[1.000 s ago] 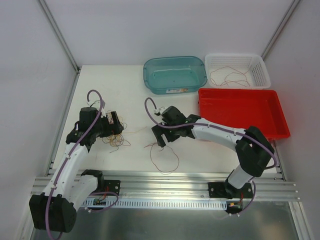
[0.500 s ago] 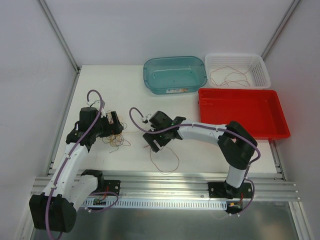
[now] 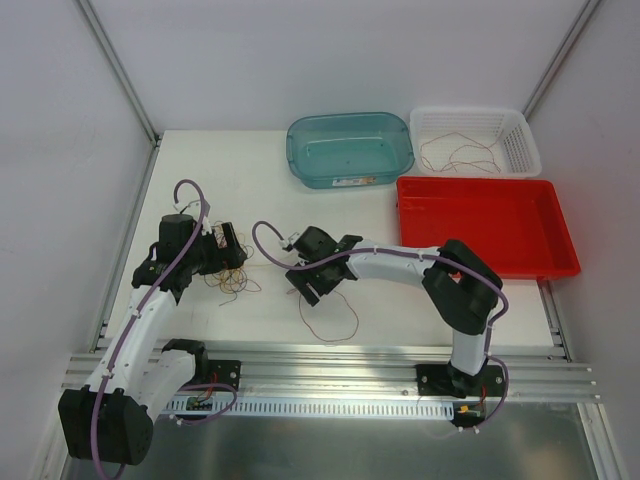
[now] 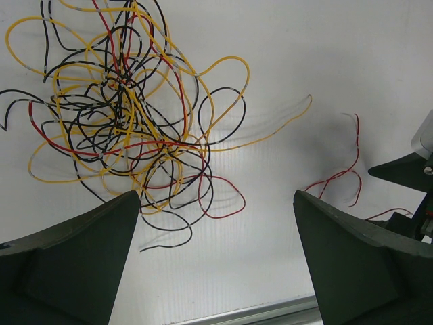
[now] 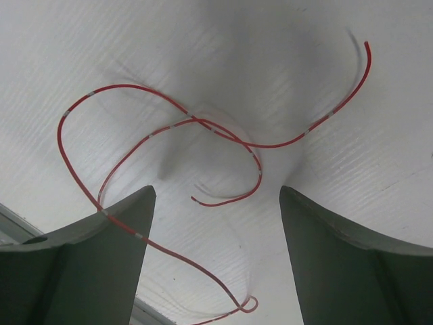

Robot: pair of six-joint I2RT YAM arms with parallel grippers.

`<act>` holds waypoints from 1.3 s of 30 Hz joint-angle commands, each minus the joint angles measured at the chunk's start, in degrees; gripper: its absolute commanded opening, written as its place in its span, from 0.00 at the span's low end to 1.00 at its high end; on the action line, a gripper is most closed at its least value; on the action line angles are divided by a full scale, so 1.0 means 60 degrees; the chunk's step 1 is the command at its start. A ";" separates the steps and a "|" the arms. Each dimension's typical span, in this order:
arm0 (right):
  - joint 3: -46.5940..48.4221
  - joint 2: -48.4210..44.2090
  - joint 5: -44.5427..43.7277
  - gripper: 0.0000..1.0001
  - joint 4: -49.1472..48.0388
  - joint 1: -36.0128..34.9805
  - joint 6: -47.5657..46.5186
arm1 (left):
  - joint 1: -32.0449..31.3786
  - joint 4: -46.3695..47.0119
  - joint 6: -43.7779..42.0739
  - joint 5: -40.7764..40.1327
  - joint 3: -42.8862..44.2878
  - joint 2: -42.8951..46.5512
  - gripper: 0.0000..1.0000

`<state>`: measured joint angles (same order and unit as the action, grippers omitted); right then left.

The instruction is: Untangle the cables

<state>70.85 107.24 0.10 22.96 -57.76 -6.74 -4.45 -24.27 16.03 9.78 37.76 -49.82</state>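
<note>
Cable tangle [image 4: 128, 115] lying on bench [image 4: 325, 54], clear of its edges.
Left tool [image 4: 216, 196] gaping above it; right tool [image 5: 216, 189] gaping astride red wire [image 5: 196, 120].

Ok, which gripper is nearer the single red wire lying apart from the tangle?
Right. The right gripper hangs over the red wire, its open jaws either side of the wire's loops. The left gripper is off to the side, over the tangle of cables.

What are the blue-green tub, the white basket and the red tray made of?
Teal tub: likely plastic, tinted and see-through. White basket: probably moulded plastic, with slotted walls. Red tray: seemingly opaque plastic, smooth with a faint sheen.
</note>
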 commanded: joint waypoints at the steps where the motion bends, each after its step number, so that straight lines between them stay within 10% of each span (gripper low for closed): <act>1: 0.0481 0.0144 -0.0324 0.78 0.0113 -0.0056 -0.0136 | 0.0009 0.0237 -0.0079 -0.0136 -0.0023 0.0027 0.99; 23: 0.1609 -0.0751 -0.0279 0.99 0.2193 -0.0627 0.1811 | 0.0009 0.0222 -0.0094 -0.0224 -0.0038 0.0057 0.99; 39: 0.1961 0.0978 -0.1144 0.75 0.1769 -0.1536 0.2588 | 0.0009 -0.0525 0.0463 -0.3065 0.0123 0.0437 0.99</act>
<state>80.47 112.66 -4.64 33.74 -66.11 6.68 -4.45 -26.46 17.37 -3.09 37.74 -49.17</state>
